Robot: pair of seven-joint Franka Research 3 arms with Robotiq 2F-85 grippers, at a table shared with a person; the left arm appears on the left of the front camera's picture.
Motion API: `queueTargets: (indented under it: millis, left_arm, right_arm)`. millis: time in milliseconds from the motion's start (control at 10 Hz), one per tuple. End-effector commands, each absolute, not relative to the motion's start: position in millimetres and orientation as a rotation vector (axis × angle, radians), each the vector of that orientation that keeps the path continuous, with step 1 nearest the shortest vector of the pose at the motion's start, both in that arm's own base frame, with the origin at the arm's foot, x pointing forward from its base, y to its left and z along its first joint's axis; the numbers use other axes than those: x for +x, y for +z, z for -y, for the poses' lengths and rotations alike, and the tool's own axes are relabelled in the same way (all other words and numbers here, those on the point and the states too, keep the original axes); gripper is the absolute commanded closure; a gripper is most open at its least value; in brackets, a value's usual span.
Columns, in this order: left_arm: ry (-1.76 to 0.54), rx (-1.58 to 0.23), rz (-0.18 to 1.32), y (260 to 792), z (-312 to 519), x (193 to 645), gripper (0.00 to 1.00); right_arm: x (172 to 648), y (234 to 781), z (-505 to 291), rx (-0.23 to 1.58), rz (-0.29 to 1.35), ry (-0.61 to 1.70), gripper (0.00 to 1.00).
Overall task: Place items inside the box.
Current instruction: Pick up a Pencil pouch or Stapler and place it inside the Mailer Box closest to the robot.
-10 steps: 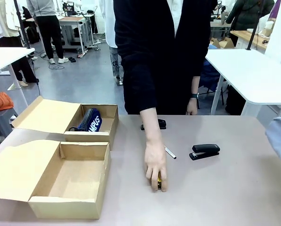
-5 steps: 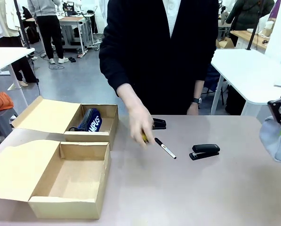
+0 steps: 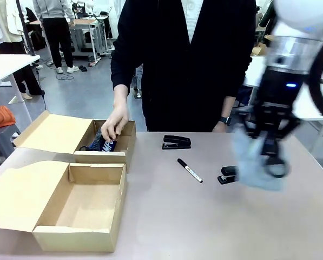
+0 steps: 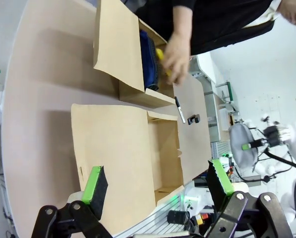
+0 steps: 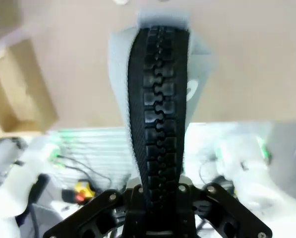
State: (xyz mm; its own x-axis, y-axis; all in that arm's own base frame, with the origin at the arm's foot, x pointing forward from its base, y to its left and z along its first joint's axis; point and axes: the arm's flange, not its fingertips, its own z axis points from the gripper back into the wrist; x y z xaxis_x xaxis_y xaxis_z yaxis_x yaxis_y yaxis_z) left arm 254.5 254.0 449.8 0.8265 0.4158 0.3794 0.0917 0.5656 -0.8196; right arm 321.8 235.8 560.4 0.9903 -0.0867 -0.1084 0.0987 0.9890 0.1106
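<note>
Front camera across table (image 3: 204, 216); left wrist high above, boxes (image 3: 74, 239) shared.

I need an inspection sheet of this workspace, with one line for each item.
Surface: plain table, no spill seen.
Job's things: navy pouch in far box; yellow knife in the person's hand at that box; near box empty; stapler, marker and second stapler on the table.
Clutter: nothing seen.
Grippers: left gripper open; right gripper shut on grey pouch.
Cables: floor cable far behind.
Surroundings: white side table, another person farther off.
</note>
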Motion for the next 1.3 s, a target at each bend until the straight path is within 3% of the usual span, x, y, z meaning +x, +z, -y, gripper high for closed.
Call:
queueTargets:
  millis: [0, 200, 300, 600, 800, 1000, 1200]
  left_arm:
    - [0.189, -0.977, 0.611, 451.2, -254.3, 254.5, 0.00]
    - [0.189, -0.977, 0.611, 451.2, -254.3, 254.5, 0.00]
    - [0.189, -0.977, 0.611, 451.2, -254.3, 254.5, 0.00]
    - [0.189, -0.977, 0.611, 451.2, -254.3, 254.5, 0.00]
    - [0.189, -0.977, 0.611, 451.2, -254.3, 254.5, 0.00]
    - [0.189, -0.977, 0.611, 451.2, -254.3, 254.5, 0.00]
    - [0.189, -0.977, 0.611, 451.2, -254.3, 254.5, 0.00]
  right_arm:
    - [326.8, 562.5, -311.3, 0.158, 0.021, -0.050, 0.93]
    - [323.2, 536.6, -358.7, 0.070, 0.070, -0.196, 0.93]
    - [298.7, 565.3, -335.2, 0.155, 0.013, -0.030, 0.93]
    - [303.4, 550.0, -356.4, 0.142, 0.027, -0.065, 0.93]
    - [315.8, 549.6, -436.6, 0.079, 0.098, -0.071, 0.93]
    - [323.5, 536.3, -564.2, 0.193, 0.218, -0.011, 0.93]
    - [321.5, 534.1, -572.2, 0.209, 0.218, -0.006, 0.93]
